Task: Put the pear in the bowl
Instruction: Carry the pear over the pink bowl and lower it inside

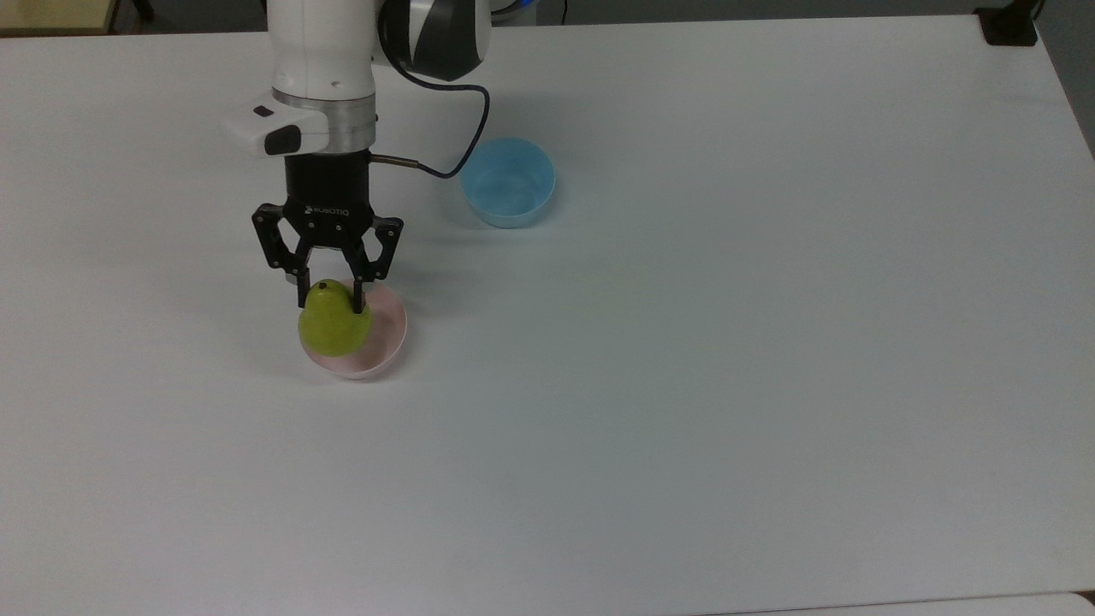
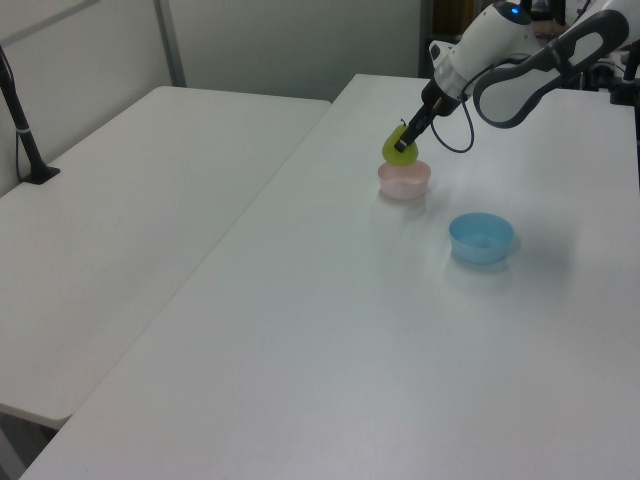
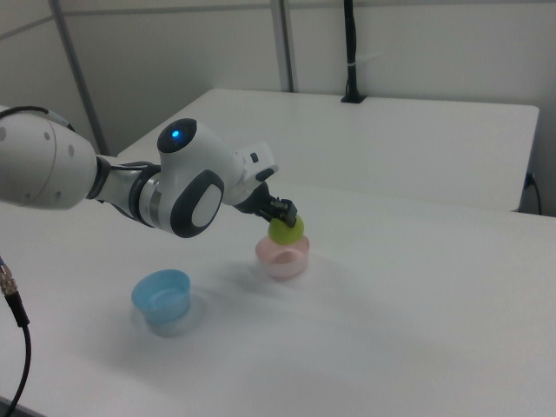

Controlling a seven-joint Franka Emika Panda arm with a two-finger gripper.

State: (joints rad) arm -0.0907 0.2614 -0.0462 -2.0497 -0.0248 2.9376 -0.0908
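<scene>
The white table (image 1: pixel 727 385) stretches wide and bare toward the top view's right and near edge. The light blue bowl (image 1: pixel 508 181) sits apart, farther back. The gripper (image 1: pixel 328 293) pinches the pear (image 1: pixel 334 324) at its narrow top, holding it above the pink bowl (image 1: pixel 385 342), hiding the bowl's left rim.

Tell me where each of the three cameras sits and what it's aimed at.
Top view: high above the table, looking down; the gripper holds the pear over the pink bowl.
Left view: low off one table end, looking along it toward the arm.
Right view: beside the arm's base, facing across the table; the arm fills the right view's left.
All three share pear, pink bowl and blue bowl.
</scene>
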